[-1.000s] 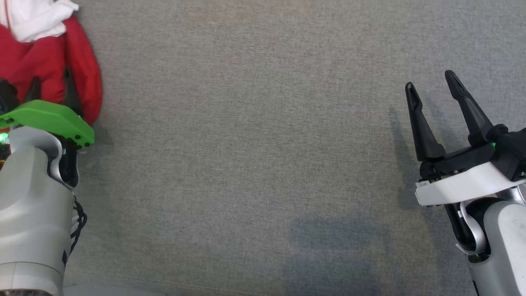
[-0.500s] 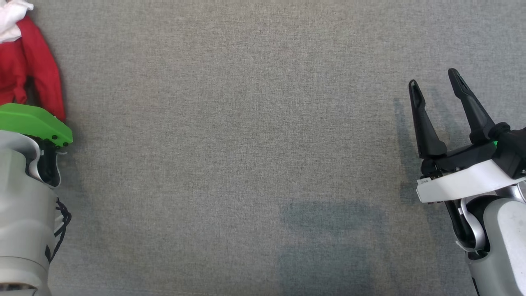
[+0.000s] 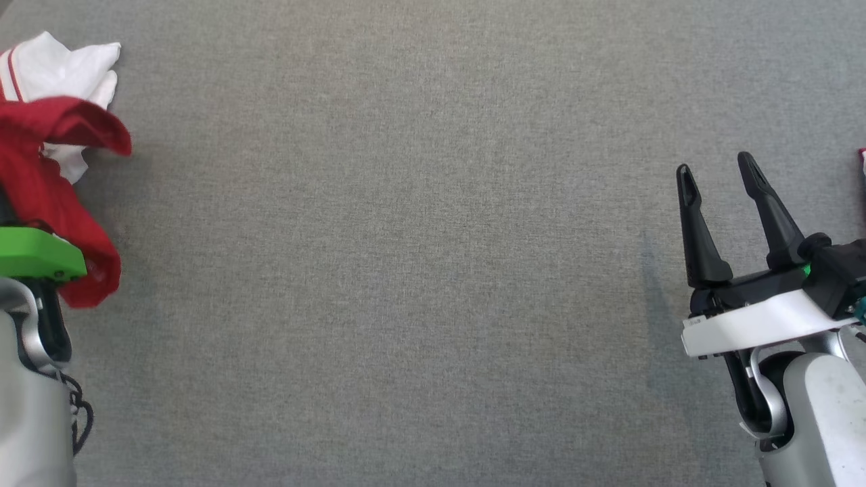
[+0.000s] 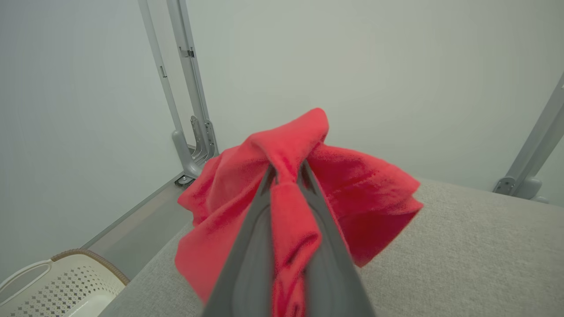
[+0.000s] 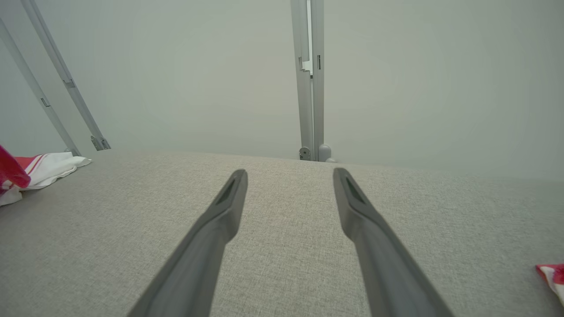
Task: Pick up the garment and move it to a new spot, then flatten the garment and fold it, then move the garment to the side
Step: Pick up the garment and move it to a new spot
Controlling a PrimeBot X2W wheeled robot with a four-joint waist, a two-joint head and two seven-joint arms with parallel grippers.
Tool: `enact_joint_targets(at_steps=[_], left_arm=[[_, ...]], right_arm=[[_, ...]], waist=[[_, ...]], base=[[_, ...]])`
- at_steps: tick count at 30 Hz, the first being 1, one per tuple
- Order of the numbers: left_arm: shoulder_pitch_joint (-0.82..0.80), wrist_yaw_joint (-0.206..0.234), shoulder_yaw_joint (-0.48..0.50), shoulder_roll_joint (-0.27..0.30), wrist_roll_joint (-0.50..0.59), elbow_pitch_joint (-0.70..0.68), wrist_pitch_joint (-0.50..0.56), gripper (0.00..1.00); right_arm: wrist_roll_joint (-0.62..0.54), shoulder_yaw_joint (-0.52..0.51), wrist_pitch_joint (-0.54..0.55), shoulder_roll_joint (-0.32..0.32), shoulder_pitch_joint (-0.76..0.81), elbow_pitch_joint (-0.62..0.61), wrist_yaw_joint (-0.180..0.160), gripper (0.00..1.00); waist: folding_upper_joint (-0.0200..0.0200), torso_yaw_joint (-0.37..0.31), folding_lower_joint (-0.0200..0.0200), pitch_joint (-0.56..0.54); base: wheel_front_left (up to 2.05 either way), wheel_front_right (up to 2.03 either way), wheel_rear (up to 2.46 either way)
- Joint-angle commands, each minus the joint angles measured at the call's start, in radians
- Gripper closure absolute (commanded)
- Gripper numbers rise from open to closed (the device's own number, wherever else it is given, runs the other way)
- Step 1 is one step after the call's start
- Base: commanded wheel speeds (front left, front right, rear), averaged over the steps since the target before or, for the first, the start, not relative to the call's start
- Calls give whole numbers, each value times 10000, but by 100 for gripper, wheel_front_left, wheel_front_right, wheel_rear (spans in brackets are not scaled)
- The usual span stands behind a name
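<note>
**Left end effector** (image 4: 286, 171): the two fingers are pressed together on a fold of the red garment (image 4: 357, 180). In the left wrist view the cloth runs up between the fingers, bunches over their tips and spills down on both sides of them, clear of the grey tabletop (image 3: 406, 270) under it. In the head view the garment drapes ahead of and beneath the green wrist cover (image 3: 30, 253) and hides the fingers.

**Other cloth near it:** a white cloth with a red stripe (image 3: 64, 67) lies on the tabletop just beyond the held garment. Whether the two touch cannot be told.

**Right end effector** (image 3: 714, 166): fingers spread, nothing between them, bare tabletop in front. The garment is well apart from it, far off to its left. The edge of a red-and-white cloth shows on the tabletop to its right.

**Surroundings:** a pale perforated basket (image 4: 57, 281) stands off the tabletop's edge, below and to the left of the left end effector in the left wrist view.
</note>
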Motion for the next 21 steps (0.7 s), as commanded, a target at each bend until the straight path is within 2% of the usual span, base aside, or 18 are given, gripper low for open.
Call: enact_joint_targets(at_steps=[1, 7, 14, 17, 21], left_arm=[[358, 110, 75, -49, 196, -331, -70, 100], [2713, 644, 231, -594, 426, -2760, -50, 100], [4908, 1248, 165, -1079, 423, -5105, 686, 100], [5286, 1382, -122, -1155, 656, -5879, 946, 100], [5243, 1253, -703, -1208, 874, -6550, 1345, 100]], right_arm=[[-38, -28, -48, 20, 185, 45, -14, 0], [-54, -43, -145, 173, 667, 298, -14, 0], [88, -88, -346, 515, 984, 517, -14, 0], [122, -26, -385, 576, 1020, 557, -14, 0], [140, -16, -412, 579, 915, 527, -14, 0]], waist=[[0, -214, 0, -746], [0, -576, 0, -1477], [0, -1136, 0, -2007], [0, -1318, 0, -2056], [0, -1666, 0, -1955]], base=[[0, 0, 0], [0, 0, 0], [0, 0, 0], [0, 0, 0], [0, 0, 0]])
